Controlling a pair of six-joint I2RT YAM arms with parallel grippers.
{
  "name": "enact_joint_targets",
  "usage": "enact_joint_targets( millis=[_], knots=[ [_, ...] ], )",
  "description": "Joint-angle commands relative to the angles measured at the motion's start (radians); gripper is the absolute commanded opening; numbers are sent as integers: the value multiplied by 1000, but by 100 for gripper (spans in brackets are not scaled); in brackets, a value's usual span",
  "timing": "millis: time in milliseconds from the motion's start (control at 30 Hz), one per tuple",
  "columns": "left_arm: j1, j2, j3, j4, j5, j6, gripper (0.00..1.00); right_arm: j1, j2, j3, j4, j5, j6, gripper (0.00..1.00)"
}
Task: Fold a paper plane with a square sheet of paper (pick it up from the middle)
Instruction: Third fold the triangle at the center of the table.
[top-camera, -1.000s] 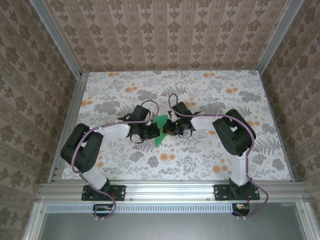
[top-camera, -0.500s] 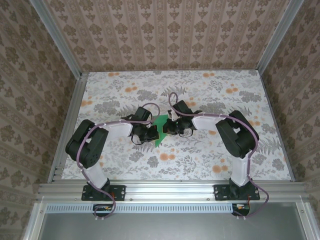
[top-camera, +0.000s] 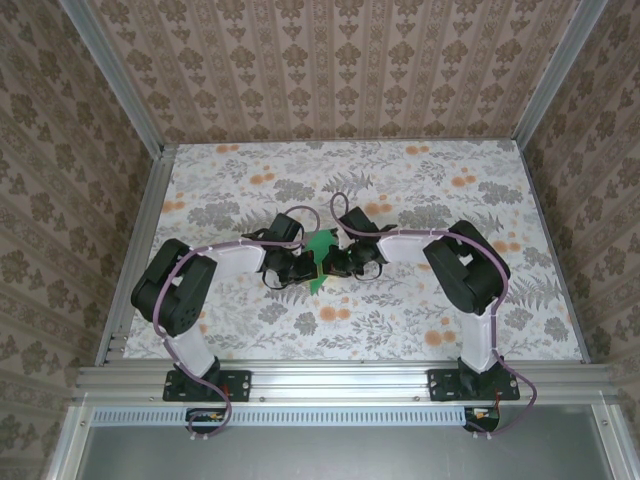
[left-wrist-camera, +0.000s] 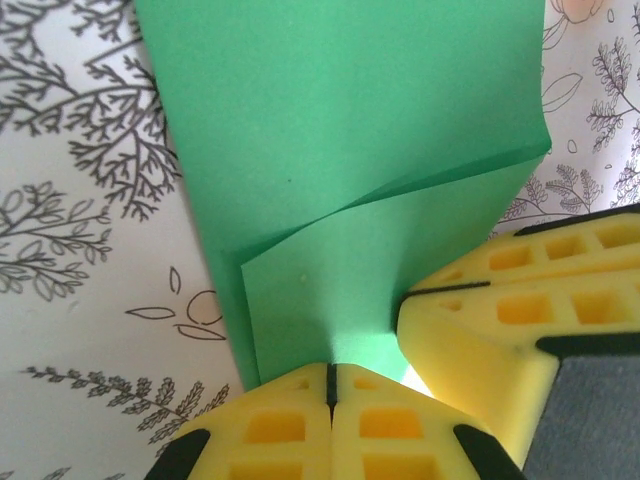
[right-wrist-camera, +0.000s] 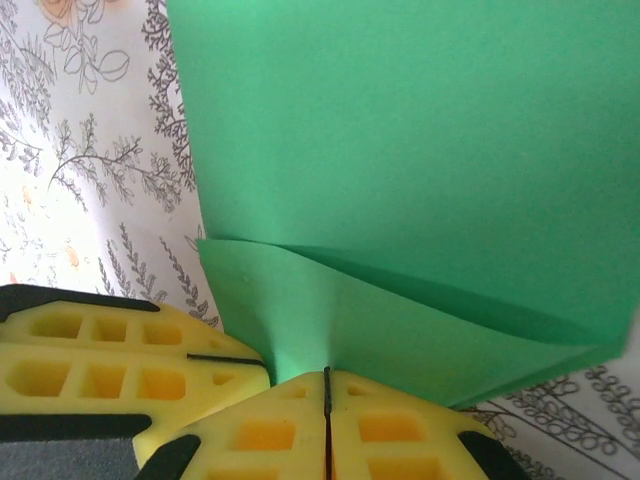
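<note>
Two arms meet at mid-table over the paper plane (top-camera: 321, 243), a piece of bright green paper folded into layers and lying on the flowered table (top-camera: 430, 170) between the two wrists. We see the left gripper (left-wrist-camera: 330, 372) with its yellow pads pressed together on a near edge of the paper, where one flap bows up off the layer beneath. The right gripper (right-wrist-camera: 326, 378) is clamped on an edge from the opposite side, and the two sets of pads sit just beside each other.

We judge the paper to be very light and thin. It looks stiff enough along its creases to keep a shape, but limp across the open flaps. It will likely slide easily on the smooth table, and it could crumple or tear if the two grips pull against each other. We think the best hold is at the middle, along the folded spine where the layers stack. A loose flap or the pointed tip would bend away under the pads.
</note>
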Motion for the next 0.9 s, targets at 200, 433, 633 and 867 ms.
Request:
enact_joint_targets(
  millis=[200, 433, 633, 867],
  knots=[
    [13, 36, -44, -127, -31, 37, 0, -82, 34, 16, -32, 92, 13, 10],
    [22, 40, -72, -109, -20, 33, 0, -120, 45, 25, -29, 127, 30, 10],
    [23, 39, -72, -105, -17, 39, 0, -166, 37, 27, -23, 155, 32, 10],
    [21, 21, -49, -102, 6, 53, 0, -177, -105, 11, -9, 148, 27, 13]
  ],
)
